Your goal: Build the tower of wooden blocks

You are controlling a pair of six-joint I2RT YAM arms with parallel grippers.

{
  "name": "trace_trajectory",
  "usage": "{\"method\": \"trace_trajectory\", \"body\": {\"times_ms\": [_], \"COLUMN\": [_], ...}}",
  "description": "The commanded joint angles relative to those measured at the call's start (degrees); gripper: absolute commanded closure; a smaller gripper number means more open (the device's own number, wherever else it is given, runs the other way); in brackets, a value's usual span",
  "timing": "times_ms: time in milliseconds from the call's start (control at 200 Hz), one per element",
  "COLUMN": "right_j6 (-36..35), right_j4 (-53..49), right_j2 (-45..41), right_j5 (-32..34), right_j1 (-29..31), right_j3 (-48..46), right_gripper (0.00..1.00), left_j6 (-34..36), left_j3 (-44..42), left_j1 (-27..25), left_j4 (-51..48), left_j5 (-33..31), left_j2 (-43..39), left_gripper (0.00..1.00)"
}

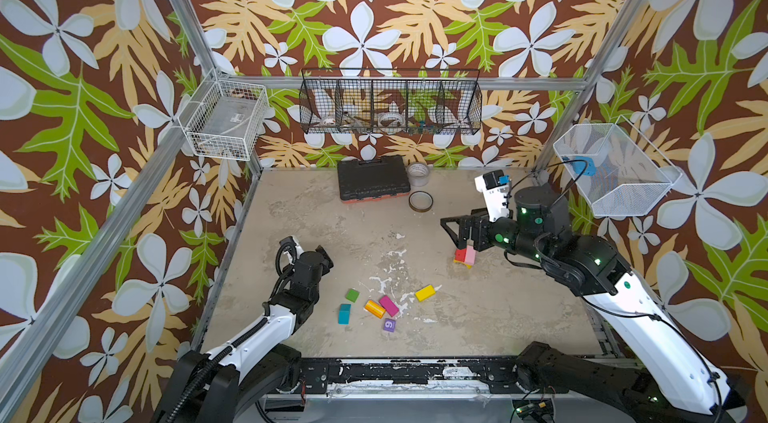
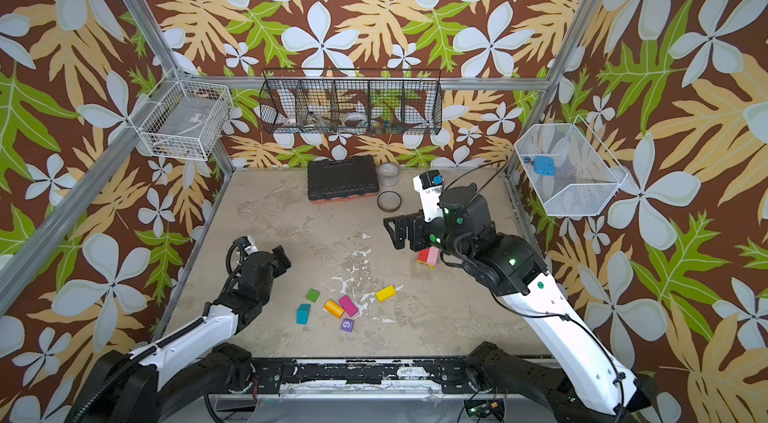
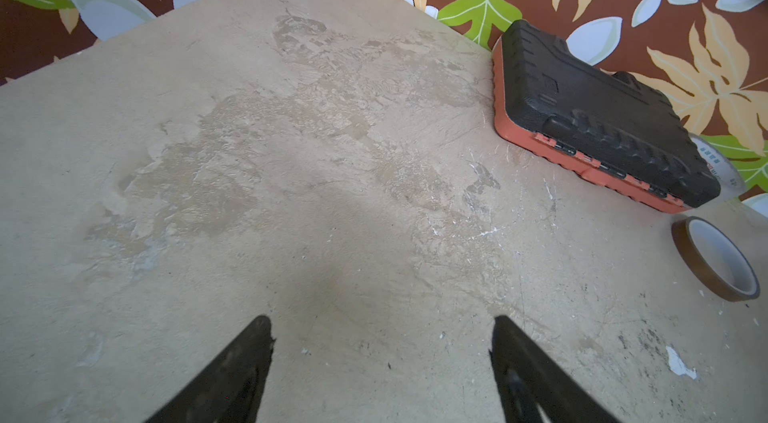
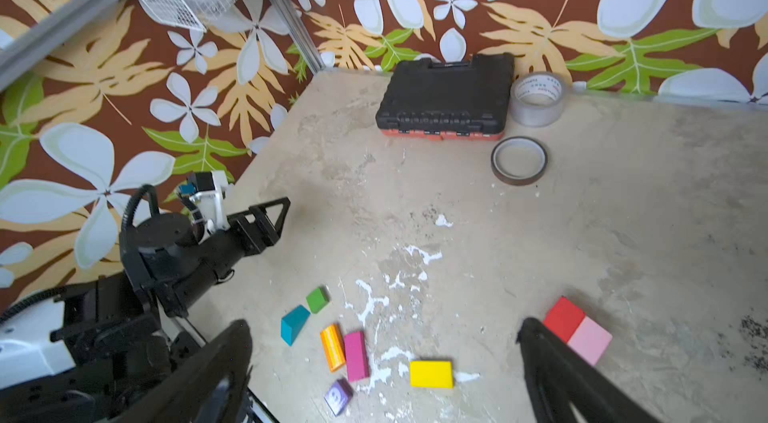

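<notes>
Jaws of the right gripper (image 4: 384, 322) stand wide and empty well above the low tower (image 1: 466, 255), red and pink on yellow, likely spread to clear it, while the loose wood blocks (image 1: 388, 305) wait on the counter (image 1: 332, 225) near the left gripper (image 3: 382, 319), its jaws also parted, holding nothing.

We log white-shelled links on black joints: green lights (image 1: 597, 261) dot the right arm (image 1: 648, 329) — ribbed black conduit (image 4: 132, 209) loops along the left arm (image 1: 266, 325).
</notes>
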Motion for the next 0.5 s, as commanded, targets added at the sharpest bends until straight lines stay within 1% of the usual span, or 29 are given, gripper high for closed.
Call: {"method": "trace_trajectory", "body": {"times_ms": [0, 80, 130, 205, 306, 361, 416, 496], "right_j6": [-2.0, -0.79, -0.61, 0.11, 1.31, 3.0, 4.8, 6.41], "right_j4": [2.65, 3.12, 4.17, 5.82, 5.24, 7.06, 10.37, 13.63], "right_j2": [-2.08, -1.78, -2.14, -3.96, -6.63, -8.89, -10.69, -10.68], "right_j5": [-1.01, 0.61, -0.4, 0.42, -0.58, -1.3, -2.37, -2.42], "right_j1": [0.02, 0.0, 0.02, -0.05, -0.06, -0.02, 0.0, 0.01], "right_j3": [-2.98, -2.96, -3.69, -5.91, -7.59, -11.31, -16.94, -24.03], "right_gripper": [0.0, 0.0, 0.0, 0.0, 0.0, 0.0, 0.0, 0.0], "left_j6": [-0.62, -0.68, -0.68, -0.67, -0.62, -0.52, -0.42, -0.34], "left_j3": [0.25, 0.16, 0.15, 0.15, 0.23, 0.23, 0.26, 0.45], "left_j1": [0.08, 0.04, 0.08, 0.06, 0.06, 0.08, 0.05, 0.08], "left_j4": [0.75, 0.71, 0.68, 0.82, 0.58, 0.48, 0.66, 0.68], "left_j5": [-1.75, -1.69, -1.6, -1.6, -1.53, -1.33, -1.25, -1.25], "left_j2": [-0.18, -0.2, -0.36, -0.36, -0.23, -0.34, -0.27, 0.12], "left_gripper": [0.16, 0.16, 0.16, 0.16, 0.16, 0.16, 0.16, 0.16]}}
